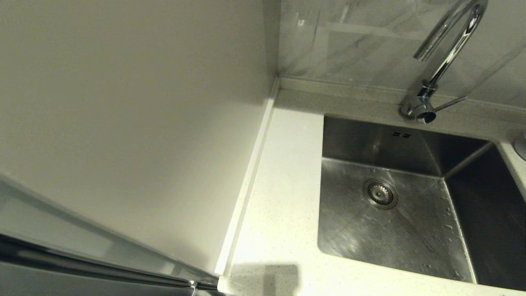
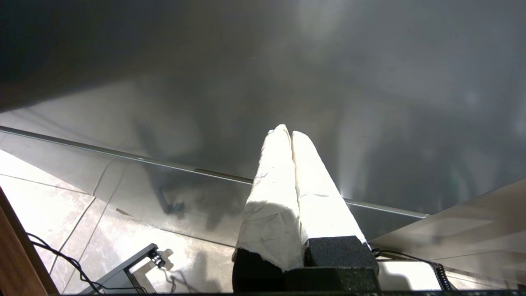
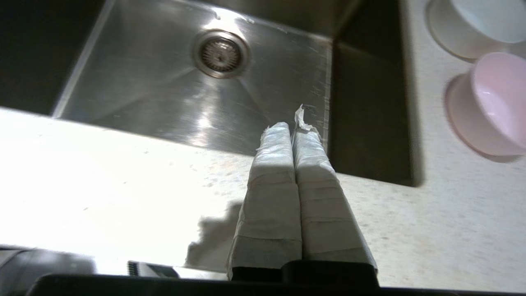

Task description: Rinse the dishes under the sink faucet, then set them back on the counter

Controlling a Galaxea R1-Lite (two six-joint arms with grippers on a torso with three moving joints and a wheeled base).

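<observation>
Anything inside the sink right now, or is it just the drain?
The sink holds only its drain strainer and some water droplets. No bowl is inside; the pink bowl sits on the counter beside it.

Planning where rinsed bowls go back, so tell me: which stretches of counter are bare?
The counter strip between the sink and the cream wall panel is bare. So is the front stretch below the right end effector. Beside the sink's other side, the pink bowl and a whitish bowl crowd it.
</observation>
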